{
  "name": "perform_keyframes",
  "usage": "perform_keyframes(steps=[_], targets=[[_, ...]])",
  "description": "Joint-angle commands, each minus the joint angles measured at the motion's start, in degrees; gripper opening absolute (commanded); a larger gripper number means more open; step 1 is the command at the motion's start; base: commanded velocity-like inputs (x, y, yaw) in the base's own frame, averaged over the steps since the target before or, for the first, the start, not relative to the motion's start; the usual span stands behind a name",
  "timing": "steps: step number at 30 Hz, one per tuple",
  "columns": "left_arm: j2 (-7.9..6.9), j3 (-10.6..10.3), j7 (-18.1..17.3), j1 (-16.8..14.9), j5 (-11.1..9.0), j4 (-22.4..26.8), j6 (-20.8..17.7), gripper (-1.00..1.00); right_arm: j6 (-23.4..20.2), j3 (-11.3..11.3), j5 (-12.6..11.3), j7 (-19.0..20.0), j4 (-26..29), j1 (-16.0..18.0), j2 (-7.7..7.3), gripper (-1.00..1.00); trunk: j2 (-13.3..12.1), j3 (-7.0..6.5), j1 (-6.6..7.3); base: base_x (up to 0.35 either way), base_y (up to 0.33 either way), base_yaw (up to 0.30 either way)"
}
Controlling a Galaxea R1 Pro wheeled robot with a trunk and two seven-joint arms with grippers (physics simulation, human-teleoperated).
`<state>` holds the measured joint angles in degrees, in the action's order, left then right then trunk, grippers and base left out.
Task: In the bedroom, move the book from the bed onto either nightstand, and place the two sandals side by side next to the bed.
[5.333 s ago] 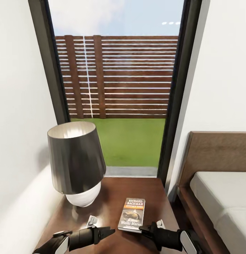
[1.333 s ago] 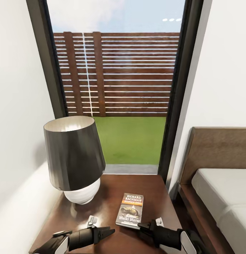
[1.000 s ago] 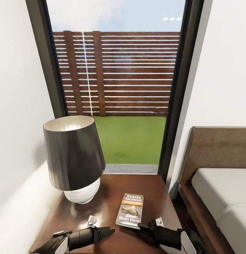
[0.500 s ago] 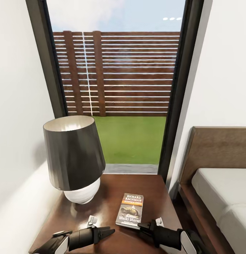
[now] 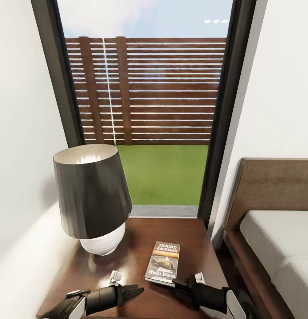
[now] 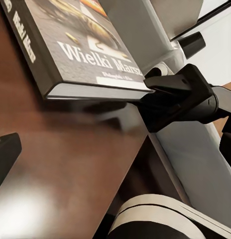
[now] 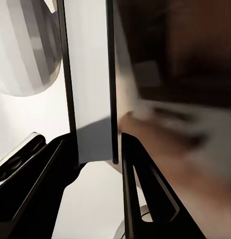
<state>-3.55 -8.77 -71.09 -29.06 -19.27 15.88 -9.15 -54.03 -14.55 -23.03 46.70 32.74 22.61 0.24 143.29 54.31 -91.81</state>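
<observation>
The book [image 5: 163,262], with white "RICHARD BACHMAN" lettering, lies on the dark wooden nightstand [image 5: 194,239], right of its middle. My right gripper [image 5: 177,282] is at the book's near right corner. In the right wrist view its two black fingers sit on either side of the book's edge [image 7: 90,99], shut on it. The left wrist view shows the book [image 6: 70,45] held slightly above the wood, with a shadow beneath. My left gripper [image 5: 138,290] hangs open over the nightstand's near edge, holding nothing. The bed [image 5: 278,239] stands at the right. The sandals are out of view.
A lamp [image 5: 90,199] with a dark shade and white base stands on the nightstand's left half. Behind is a tall glass door [image 5: 149,110] onto grass and a slatted fence. White walls close in on both sides. The headboard [image 5: 273,186] rises at the right.
The whole picture has shifted slightly as the camera moved. The book, the lamp and both grippers keep their places relative to each other.
</observation>
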Motion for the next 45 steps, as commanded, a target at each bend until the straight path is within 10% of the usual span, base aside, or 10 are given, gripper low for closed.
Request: perform_keyframes(steps=[1, 18, 19, 45], targets=[[-0.05, -0.46, -0.10, -0.03, -0.57, 0.03, -0.60, 1.00, 0.07, -0.13, 0.97, -0.20, -0.03, 0.02, 0.03, -1.00, 0.02, 0.06, 0.01, 0.000, 0.000, 0.000], [-0.05, -0.46, -0.10, -0.03, -0.57, 0.03, -0.60, 1.00, 0.07, -0.13, 0.97, -0.20, 0.04, 0.00, 0.03, -1.00, -0.01, -0.38, 0.06, 0.000, 0.000, 0.000], [-0.05, -0.46, -0.10, -0.03, -0.58, 0.03, -0.60, 1.00, 0.07, -0.13, 0.97, -0.20, 0.05, -0.01, 0.02, 1.00, -0.01, -0.38, 0.06, 0.000, 0.000, 0.000], [-0.05, -0.46, -0.04, -0.03, -0.59, 0.03, -0.60, 1.00, 0.07, -0.08, 0.97, -0.20, 0.13, 0.01, 0.05, 1.00, -0.01, -0.38, 0.06, -0.040, 0.000, 0.000]])
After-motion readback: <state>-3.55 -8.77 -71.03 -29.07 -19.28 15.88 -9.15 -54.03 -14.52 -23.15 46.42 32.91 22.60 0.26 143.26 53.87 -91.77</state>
